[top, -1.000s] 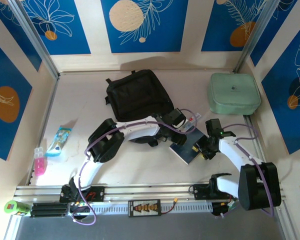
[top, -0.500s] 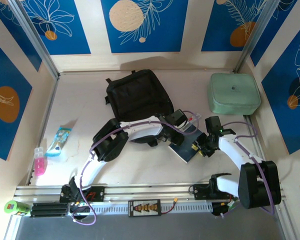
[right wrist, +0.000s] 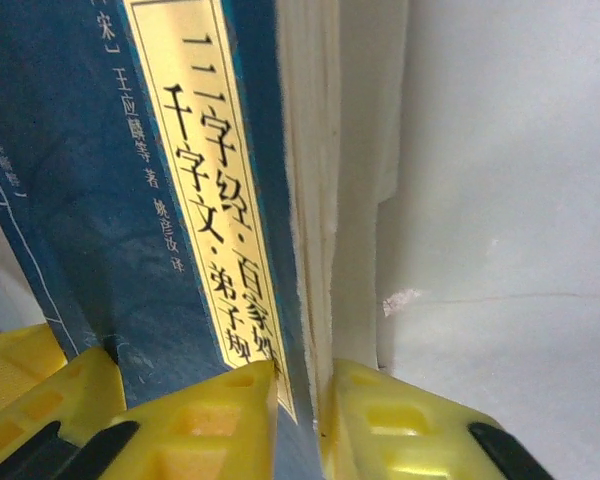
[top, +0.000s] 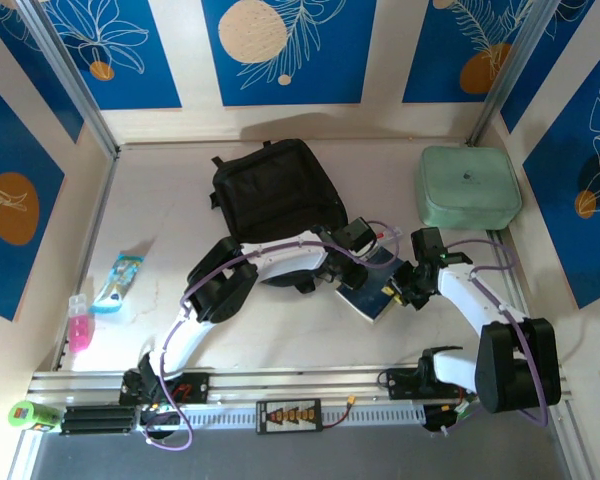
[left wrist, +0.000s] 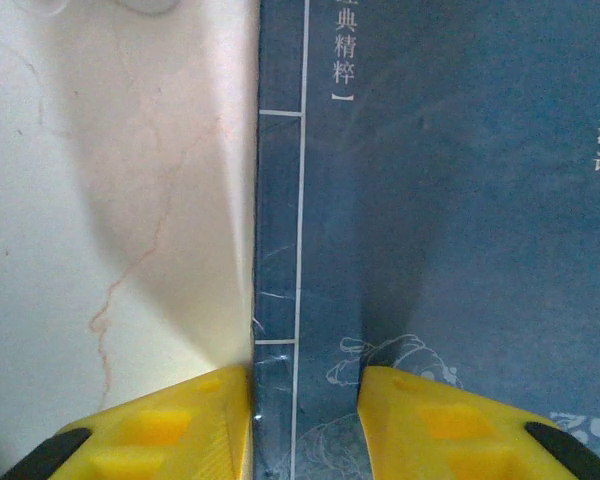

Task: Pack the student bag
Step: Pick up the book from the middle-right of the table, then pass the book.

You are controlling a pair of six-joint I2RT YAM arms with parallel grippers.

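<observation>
The student bag, a black backpack, lies flat at the back centre of the table. In front of it to the right lies a dark blue book with Chinese lettering. My left gripper is over the book's left part. Its jaws are apart: one yellow finger sits at the book's bound edge and the other finger rests on the cover. My right gripper is shut on the book's page edge, one finger on the cover and one under the pages.
A pale mint zip case sits at the back right. Near the left wall lie a small printed tube and a pink bottle. A green item rests by the front rail. Walls enclose the table on three sides.
The book and both grippers have stayed about where they were. The bag and the case have not moved.
</observation>
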